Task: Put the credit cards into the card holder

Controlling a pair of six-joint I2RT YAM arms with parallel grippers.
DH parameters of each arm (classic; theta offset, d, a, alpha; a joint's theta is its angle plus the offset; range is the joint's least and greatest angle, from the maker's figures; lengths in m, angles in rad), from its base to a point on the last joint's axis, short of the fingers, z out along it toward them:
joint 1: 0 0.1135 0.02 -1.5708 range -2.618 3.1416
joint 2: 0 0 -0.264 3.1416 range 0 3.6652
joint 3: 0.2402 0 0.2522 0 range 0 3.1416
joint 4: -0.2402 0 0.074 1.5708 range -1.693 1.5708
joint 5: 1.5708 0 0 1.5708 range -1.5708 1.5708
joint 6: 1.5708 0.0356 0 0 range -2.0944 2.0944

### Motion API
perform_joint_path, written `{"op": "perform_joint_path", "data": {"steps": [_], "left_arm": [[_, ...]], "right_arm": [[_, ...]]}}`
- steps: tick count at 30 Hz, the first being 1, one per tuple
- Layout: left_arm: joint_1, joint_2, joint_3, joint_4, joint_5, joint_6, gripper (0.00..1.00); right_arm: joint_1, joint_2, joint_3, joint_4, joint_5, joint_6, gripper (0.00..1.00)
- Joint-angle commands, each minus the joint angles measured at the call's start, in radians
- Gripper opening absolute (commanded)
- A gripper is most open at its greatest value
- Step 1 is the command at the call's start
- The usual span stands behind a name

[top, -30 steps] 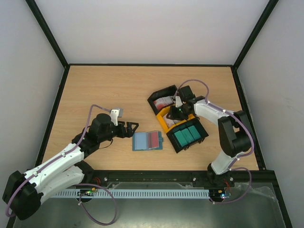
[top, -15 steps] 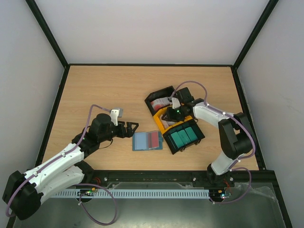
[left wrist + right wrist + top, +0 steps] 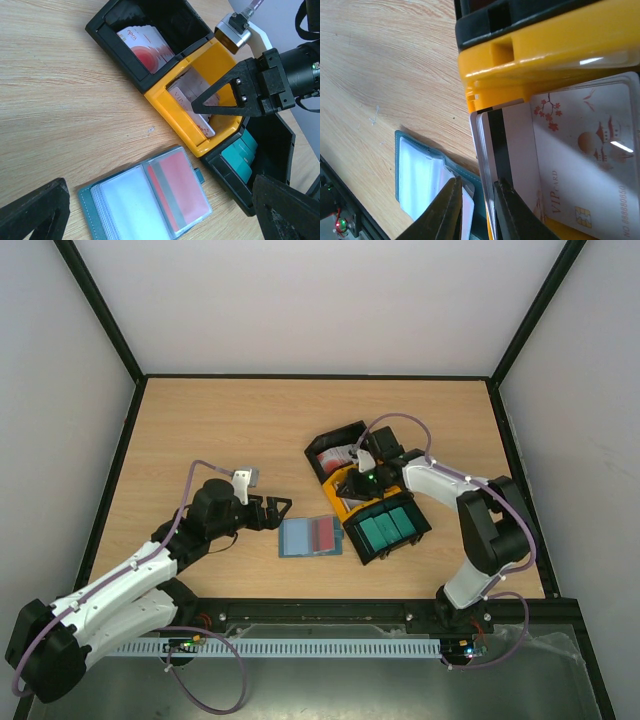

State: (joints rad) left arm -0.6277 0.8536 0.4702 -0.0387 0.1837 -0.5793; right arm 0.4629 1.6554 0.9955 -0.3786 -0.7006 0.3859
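- Closest in, the card holder lies open and flat on the table. One reddish card is already in its right-hand sleeve, and it has not moved in the last second.
- Just beyond it to the left, the left gripper hangs spread wide and empty, aimed at the holder. It has not moved either.
- To the holder's right is the three-bin tray. Its near bin holds teal blocks.
- That tray has slid and turned leftward within the second, and its near corner now sits just beside the holder's edge. It is evidently loose and shifts when the arm presses on it.
- One bin further back is the yellow bin, which holds a small stack of credit cards leaning on edge.
- The right gripper has travelled left and dipped into this bin. Its fingers are drawn close, with a narrow gap that straddles the stack's edge.
- Whether the right gripper actually pinches a card I cannot tell.
- I judge the pick of the next card to be under way, and a firmer push could shove the tray into the holder.
- Farthest back, the black bin holds more white-and-red cards, untouched and still to be moved.
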Motion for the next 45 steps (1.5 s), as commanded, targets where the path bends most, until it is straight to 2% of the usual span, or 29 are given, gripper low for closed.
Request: {"op": "perform_joint_path", "data": {"steps": [1, 5, 11, 17, 26, 45], "left_arm": [[0.005, 0.009, -0.002, 0.002, 0.007, 0.007, 1.0], [0.005, 0.015, -0.002, 0.002, 0.007, 0.009, 1.0], [0.006, 0.023, -0.002, 0.002, 0.007, 0.009, 1.0], [0.006, 0.03, -0.002, 0.002, 0.007, 0.009, 1.0], [0.008, 0.036, -0.001, 0.0, 0.004, 0.01, 1.0], [0.01, 0.041, -0.001, -0.001, 0.001, 0.009, 1.0]], "right_arm": [[0.019, 0.027, 0.01, 0.009, -0.002, 0.019, 0.19], [0.034, 0.042, 0.03, -0.015, 0.033, 0.018, 0.23], [0.088, 0.054, 0.073, -0.065, 0.225, 0.022, 0.41], [0.156, 0.104, 0.137, -0.126, 0.392, 0.022, 0.45], [0.214, 0.153, 0.212, -0.214, 0.436, 0.007, 0.44], [0.218, 0.085, 0.222, -0.237, 0.415, 0.03, 0.34]]}}
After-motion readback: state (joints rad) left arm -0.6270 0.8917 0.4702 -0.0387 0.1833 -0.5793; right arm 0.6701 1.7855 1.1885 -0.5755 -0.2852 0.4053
